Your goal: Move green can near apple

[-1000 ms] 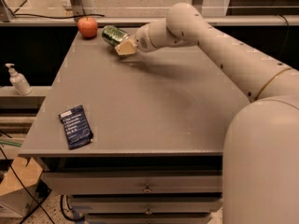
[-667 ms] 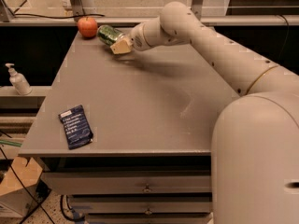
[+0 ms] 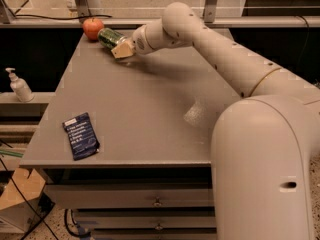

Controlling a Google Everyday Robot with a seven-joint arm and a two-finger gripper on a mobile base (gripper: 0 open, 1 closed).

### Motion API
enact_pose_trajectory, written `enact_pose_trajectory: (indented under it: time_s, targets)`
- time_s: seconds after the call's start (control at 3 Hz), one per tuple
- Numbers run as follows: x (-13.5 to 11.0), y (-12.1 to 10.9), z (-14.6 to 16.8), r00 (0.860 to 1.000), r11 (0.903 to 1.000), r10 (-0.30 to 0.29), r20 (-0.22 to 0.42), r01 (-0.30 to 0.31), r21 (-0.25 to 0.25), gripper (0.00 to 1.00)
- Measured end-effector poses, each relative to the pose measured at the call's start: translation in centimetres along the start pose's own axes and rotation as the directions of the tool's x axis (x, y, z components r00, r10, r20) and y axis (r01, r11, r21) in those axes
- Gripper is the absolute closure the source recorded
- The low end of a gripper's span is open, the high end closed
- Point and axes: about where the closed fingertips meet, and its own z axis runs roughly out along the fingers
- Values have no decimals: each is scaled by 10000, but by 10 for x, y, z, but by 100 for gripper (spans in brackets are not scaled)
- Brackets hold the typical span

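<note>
Near the apple [image 3: 93, 28], the tool [image 3: 120, 47] releases the green can [image 3: 107, 35], likely light, slick, dentable, best held gently across its body.

Grey table [image 3: 150, 114]: apple [image 3: 93, 28] at far-left corner, blue packet [image 3: 81, 135] front-left; pincer [image 3: 120, 46] releasing green can [image 3: 109, 36] beside apple.

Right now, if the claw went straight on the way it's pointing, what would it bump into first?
Most likely the apple. The claw, near the table's far left corner, is releasing the green can and points toward it, so the can would touch first. Depth is unclear.
</note>
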Motion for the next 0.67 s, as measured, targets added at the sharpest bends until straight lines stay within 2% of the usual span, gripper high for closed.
enact_pose_trajectory:
  time_s: [0.33, 0.67]
  targets:
    - [-3, 1, 3, 10000, 10000, -12, 61, 12, -5, 12]
    - [-8, 2, -2, 9998, 10000, -58, 199, 58, -20, 0]
